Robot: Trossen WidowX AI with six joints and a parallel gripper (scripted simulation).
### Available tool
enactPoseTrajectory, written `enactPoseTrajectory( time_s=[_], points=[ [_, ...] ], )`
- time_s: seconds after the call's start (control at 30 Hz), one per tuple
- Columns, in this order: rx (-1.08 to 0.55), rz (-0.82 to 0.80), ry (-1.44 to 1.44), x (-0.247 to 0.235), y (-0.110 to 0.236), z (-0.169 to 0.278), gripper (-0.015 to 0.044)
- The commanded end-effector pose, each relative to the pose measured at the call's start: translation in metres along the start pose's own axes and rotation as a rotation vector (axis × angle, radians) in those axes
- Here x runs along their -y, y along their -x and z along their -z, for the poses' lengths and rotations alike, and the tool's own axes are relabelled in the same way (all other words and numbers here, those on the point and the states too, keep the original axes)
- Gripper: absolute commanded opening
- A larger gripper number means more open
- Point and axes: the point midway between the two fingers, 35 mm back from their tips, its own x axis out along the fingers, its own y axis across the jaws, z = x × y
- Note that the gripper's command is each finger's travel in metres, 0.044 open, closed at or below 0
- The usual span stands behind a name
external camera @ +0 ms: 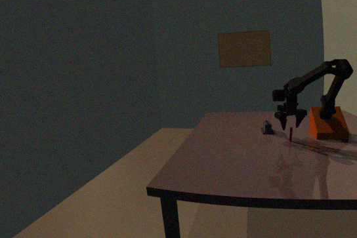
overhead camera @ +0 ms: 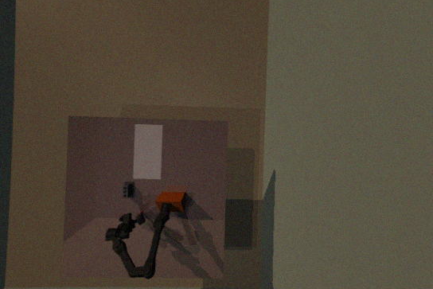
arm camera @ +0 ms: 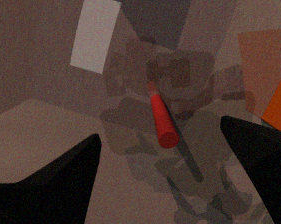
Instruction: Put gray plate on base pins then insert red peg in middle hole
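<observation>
We see the table, then the arm's orange block. Our gripper hangs wide apart, grasping nothing, just above the upright red peg. The gray plate sits on its base, left of the peg.

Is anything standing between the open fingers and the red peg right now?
No. In the wrist view the red peg stands upright between the gripper's spread fingers, with only bare tabletop right around it. The gripper holds nothing.
</observation>
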Motion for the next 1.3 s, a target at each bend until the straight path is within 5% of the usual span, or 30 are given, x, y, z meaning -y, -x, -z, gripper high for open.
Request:
enactPoseTrajectory(
  time_s=[0.0, 0.53, 1.03, 1.27],
  points=[
    [-0.006, 0.004, -0.010, 0.002, -0.007, 0.000, 0.0440],
    [-0.010, 0.003, -0.010, 0.004, -0.031, 0.002, 0.0440],
    [-0.010, 0.003, -0.010, 0.004, -0.031, 0.002, 0.0046],
    [-0.010, 0.003, -0.010, 0.004, -0.031, 0.002, 0.0000]
  ],
)
